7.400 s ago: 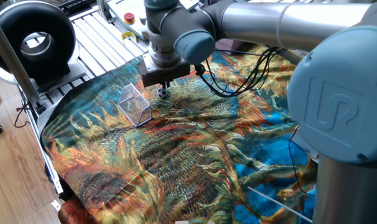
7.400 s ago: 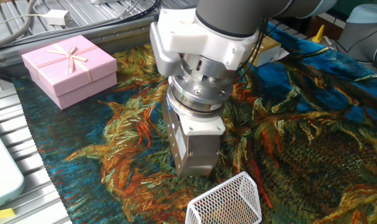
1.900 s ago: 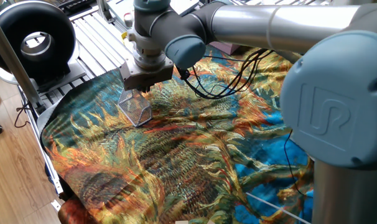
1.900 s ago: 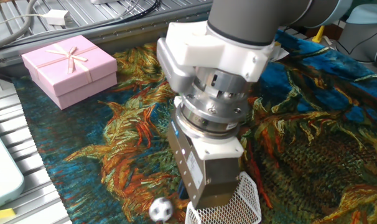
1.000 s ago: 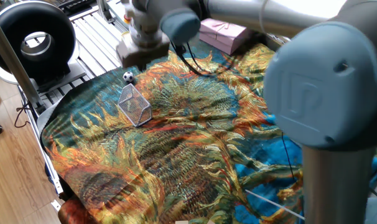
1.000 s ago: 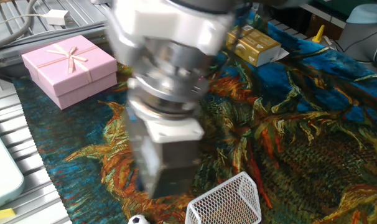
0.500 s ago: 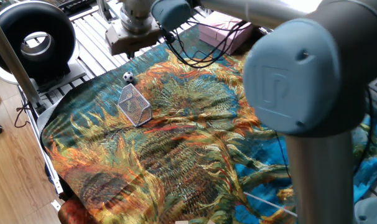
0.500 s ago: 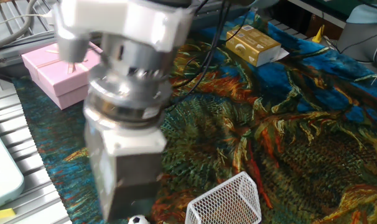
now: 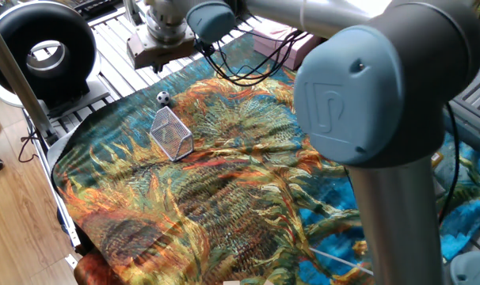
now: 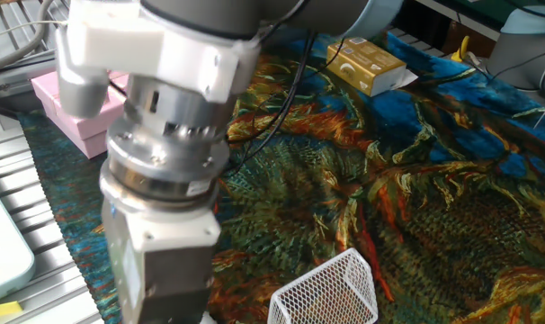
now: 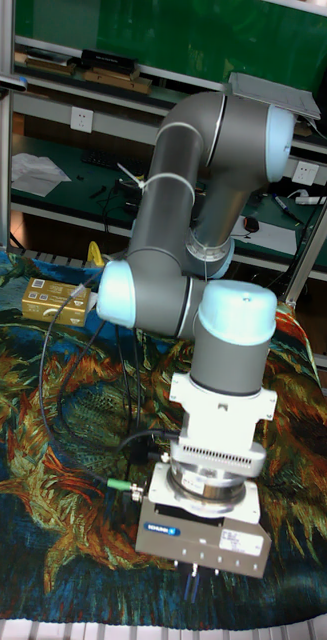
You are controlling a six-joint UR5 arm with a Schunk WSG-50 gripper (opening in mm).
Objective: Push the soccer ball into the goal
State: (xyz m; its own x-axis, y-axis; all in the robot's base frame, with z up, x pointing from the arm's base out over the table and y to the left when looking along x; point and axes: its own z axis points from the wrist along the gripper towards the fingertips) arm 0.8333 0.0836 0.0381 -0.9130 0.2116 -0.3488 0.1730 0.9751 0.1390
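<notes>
The soccer ball (image 9: 163,97) is a tiny white ball with black patches. It lies on the patterned cloth just behind the goal (image 9: 171,133), a small wire-mesh wedge, and outside it with a small gap between them. My gripper (image 9: 156,69) hangs behind and to the left of the ball, near the cloth's far edge, and does not touch it. In the tall fixed view its dark fingers (image 11: 189,581) point down, close together, with nothing between them. In the other fixed view the gripper body (image 10: 160,261) fills the foreground and hides the ball; the goal (image 10: 326,292) stands to its right.
A pink gift box (image 10: 70,106) and a yellow carton (image 10: 367,67) lie on the far side of the cloth. A black ring-shaped device (image 9: 42,49) stands on the metal rack to the left. Black cables (image 9: 248,73) trail over the cloth behind the goal.
The gripper has drawn back and to the left, away from the ball. The ball has moved back and to the left; the goal has stayed where it was.
</notes>
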